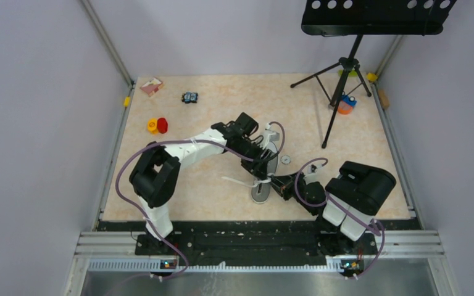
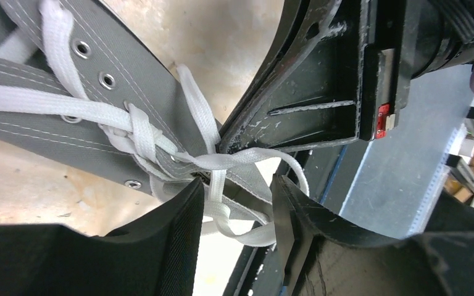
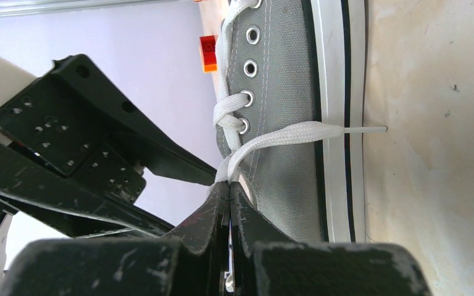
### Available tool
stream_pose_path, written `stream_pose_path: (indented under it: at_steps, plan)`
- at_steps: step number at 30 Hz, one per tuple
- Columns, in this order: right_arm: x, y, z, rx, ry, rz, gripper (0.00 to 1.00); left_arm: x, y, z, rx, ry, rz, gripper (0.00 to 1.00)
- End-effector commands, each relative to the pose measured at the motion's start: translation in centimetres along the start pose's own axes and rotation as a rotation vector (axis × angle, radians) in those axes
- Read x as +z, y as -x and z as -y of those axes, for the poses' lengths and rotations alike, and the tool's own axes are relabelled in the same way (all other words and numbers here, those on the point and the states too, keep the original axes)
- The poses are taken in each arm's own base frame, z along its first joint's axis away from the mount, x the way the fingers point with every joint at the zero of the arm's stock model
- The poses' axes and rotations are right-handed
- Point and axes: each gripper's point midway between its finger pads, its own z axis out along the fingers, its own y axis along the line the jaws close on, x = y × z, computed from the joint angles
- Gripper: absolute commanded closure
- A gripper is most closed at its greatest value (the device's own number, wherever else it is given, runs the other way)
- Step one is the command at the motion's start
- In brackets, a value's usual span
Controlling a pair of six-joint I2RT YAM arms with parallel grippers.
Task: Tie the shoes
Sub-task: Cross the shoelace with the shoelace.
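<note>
The grey canvas shoe (image 1: 270, 143) with a white sole lies mid-table, toe toward the far side. Its white laces (image 2: 154, 145) are crossed and twisted over the eyelets. My left gripper (image 2: 237, 209) hovers over the lacing (image 1: 260, 161), jaws apart, with a loose loop of lace lying between the fingers, not pinched. My right gripper (image 3: 229, 188) comes in from the right (image 1: 273, 183) and is shut on a strand of lace beside the shoe's (image 3: 284, 123) top eyelets. One lace end (image 3: 345, 129) drapes over the sole onto the table.
A black music stand's tripod (image 1: 345, 80) stands at the back right with an orange item (image 1: 345, 105) near it. Red and yellow pieces (image 1: 157, 126), a pink box (image 1: 151, 86) and a small dark toy (image 1: 189, 97) lie at the back left. Walls enclose the table.
</note>
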Motion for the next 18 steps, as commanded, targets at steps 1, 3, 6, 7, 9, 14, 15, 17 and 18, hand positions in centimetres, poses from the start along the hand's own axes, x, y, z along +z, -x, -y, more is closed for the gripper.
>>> stream_pose_path:
  at_steps: [1, 3, 6, 7, 9, 14, 15, 17, 18]
  plan:
    - [-0.8, 0.1, -4.7, 0.035, 0.188, 0.0, 1.0, -1.1, 1.8, 0.9, 0.138, 0.039, 0.074, 0.51]
    - [-0.8, 0.1, -4.8, 0.033, 0.189, -0.001, 1.0, -0.8, 1.7, 0.8, 0.139, 0.04, 0.064, 0.51]
    - [-0.8, 0.1, -4.6, 0.034, 0.185, -0.005, 1.0, 0.0, 1.4, 0.7, 0.142, 0.051, 0.048, 0.54]
    - [-0.7, 0.0, -4.6, 0.034, 0.182, -0.008, 1.0, 0.2, 1.3, 0.6, 0.147, 0.062, 0.042, 0.54]
    - [-0.7, 0.0, -4.5, 0.036, 0.178, -0.008, 1.0, 0.5, 1.1, 0.5, 0.157, 0.073, 0.04, 0.54]
    - [-0.7, 0.0, -4.6, 0.038, 0.181, -0.007, 1.0, 0.8, 1.3, -0.1, 0.163, 0.112, 0.057, 0.54]
    - [-0.7, 0.0, -4.6, 0.039, 0.182, -0.008, 1.0, 0.8, 1.4, -0.4, 0.165, 0.124, 0.058, 0.54]
    - [-0.7, 0.1, -4.6, 0.039, 0.181, -0.007, 1.0, 0.9, 1.4, -0.6, 0.17, 0.139, 0.063, 0.54]
    - [-0.7, 0.0, -4.6, 0.039, 0.182, -0.008, 1.0, 0.8, 1.5, -0.8, 0.176, 0.15, 0.067, 0.54]
